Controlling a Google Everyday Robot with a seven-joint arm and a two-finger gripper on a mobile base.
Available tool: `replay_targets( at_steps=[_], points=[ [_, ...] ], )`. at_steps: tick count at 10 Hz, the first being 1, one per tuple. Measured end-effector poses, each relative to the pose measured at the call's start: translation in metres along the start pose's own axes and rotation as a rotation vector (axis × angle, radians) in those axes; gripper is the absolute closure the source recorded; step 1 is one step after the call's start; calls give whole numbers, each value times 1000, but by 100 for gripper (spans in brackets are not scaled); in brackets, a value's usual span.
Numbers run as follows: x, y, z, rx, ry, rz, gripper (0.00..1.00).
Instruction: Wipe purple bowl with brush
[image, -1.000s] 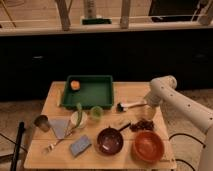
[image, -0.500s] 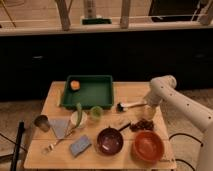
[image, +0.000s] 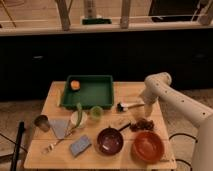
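Note:
The purple bowl (image: 109, 141) sits near the front edge of the wooden table (image: 55, 97), left of the orange bowl (image: 148, 146). The brush (image: 127, 105) is behind it, right of the table's middle, with its black head pointing left and its white handle running right. My gripper (image: 145, 106) is at the right end of that handle, at the tip of the white arm that reaches in from the right. It is well behind and to the right of the purple bowl. The brush rests on the table.
A green tray (image: 100, 95) holding an orange fruit (image: 75, 85) stands at the back. A green cup (image: 96, 113), metal cup (image: 41, 121), grey cloth (image: 60, 127), fork (image: 52, 146) and blue sponge (image: 80, 145) lie to the left. A dark brown clump (image: 143, 124) lies behind the orange bowl.

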Motion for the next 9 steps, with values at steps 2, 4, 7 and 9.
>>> replay_targets(
  at_steps=[2, 4, 7, 9],
  points=[
    [2, -2, 5, -19, -20, -25, 20],
    [-3, -7, 12, -30, -53, -53, 23],
    [-3, -9, 23, -56, -99, -73, 55],
    [-4, -10, 23, -56, -104, -75, 72]
  ],
)
